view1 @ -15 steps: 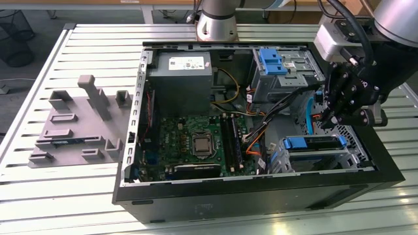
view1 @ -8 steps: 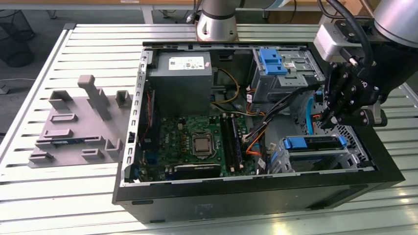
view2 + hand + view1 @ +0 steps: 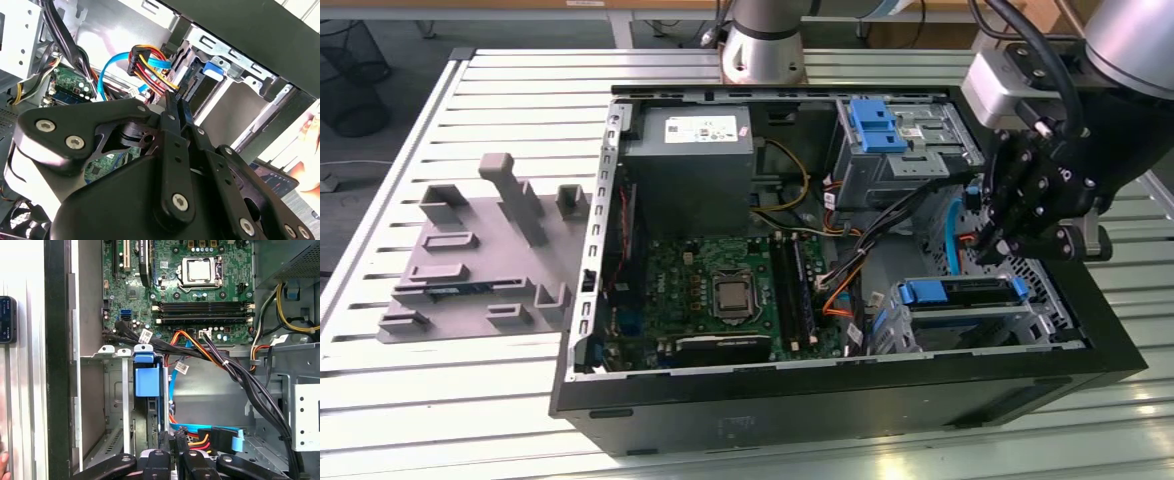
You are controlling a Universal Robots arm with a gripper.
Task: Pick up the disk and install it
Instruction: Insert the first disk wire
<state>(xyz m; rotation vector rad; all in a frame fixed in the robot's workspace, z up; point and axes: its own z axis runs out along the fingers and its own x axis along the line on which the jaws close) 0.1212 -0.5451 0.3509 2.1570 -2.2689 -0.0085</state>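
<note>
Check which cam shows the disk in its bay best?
Exterior view: the disk sits in its metal bay, blue bracket and top face visible. First wrist view shows it edge-on; second wrist view shows just a blue tab past the end effector.

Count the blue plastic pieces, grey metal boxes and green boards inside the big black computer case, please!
Blue plastic pieces: 2
Grey metal box with a white sticker: 1
Green circuit board: 1
Total: 4
</note>
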